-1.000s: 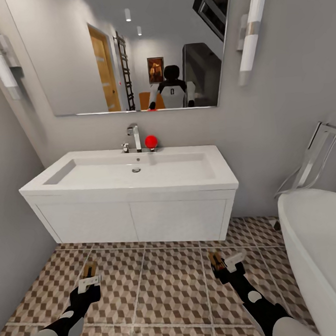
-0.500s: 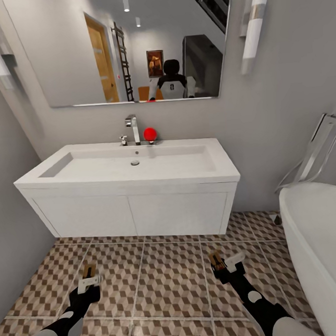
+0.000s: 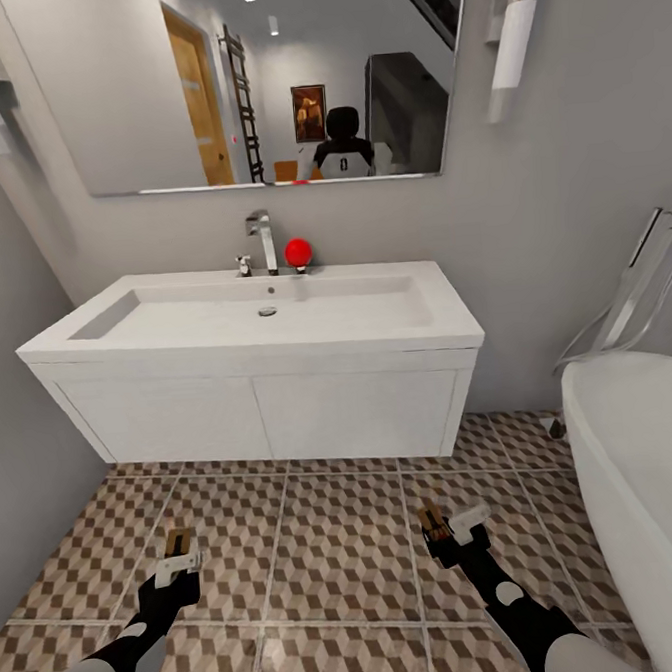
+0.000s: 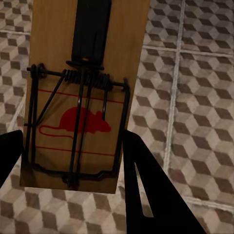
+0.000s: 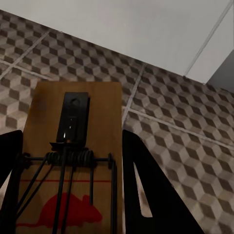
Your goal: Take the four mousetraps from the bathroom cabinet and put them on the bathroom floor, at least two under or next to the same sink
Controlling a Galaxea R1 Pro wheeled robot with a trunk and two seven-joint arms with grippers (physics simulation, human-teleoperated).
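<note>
While each gripper clamps a mousetrap, the left gripper (image 3: 178, 565) at seven o'clock holding one mousetrap (image 4: 83, 97) and the right gripper (image 3: 454, 536) at five o'clock the other mousetrap (image 5: 73, 161), both hang above the bathroom floor (image 3: 341, 546). I'd bring them low and forward toward twelve, setting the boards flat just under the bathroom sink (image 3: 255, 327) before letting go.

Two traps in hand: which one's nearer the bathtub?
The mousetrap in the right gripper: that trap is held over the tiles close beside the white bathtub. The left gripper's trap is by the left wall.
</note>
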